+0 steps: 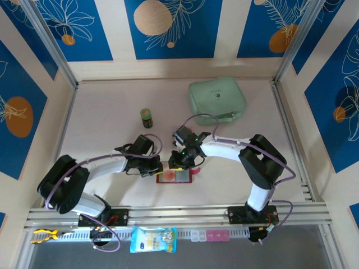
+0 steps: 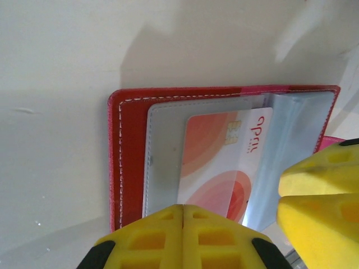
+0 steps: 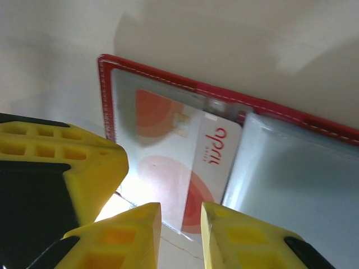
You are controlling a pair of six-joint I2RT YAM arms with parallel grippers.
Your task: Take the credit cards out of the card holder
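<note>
Card holder (image 2: 131,151) open; credit card (image 2: 219,162) lower edge hidden behind closed left fingers (image 2: 151,244); right fingers (image 3: 241,235) narrowly apart.

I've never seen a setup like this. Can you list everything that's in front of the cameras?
card holder: one, red, lying open on the table between the grippers
credit card: one, white with red circles, in the holder's clear sleeves
pouch: one, mint green, back right of the table
bottle: one, dark with a green cap, upright mid-table
packet: one, blue, front ledge
small boxes: two, clear and pink, front ledge
yellow object: one, front ledge, left
table: one, pale
left gripper: yellow fingers, shut, at the holder's edge
right gripper: yellow fingers, open, straddling the card's edge
</note>
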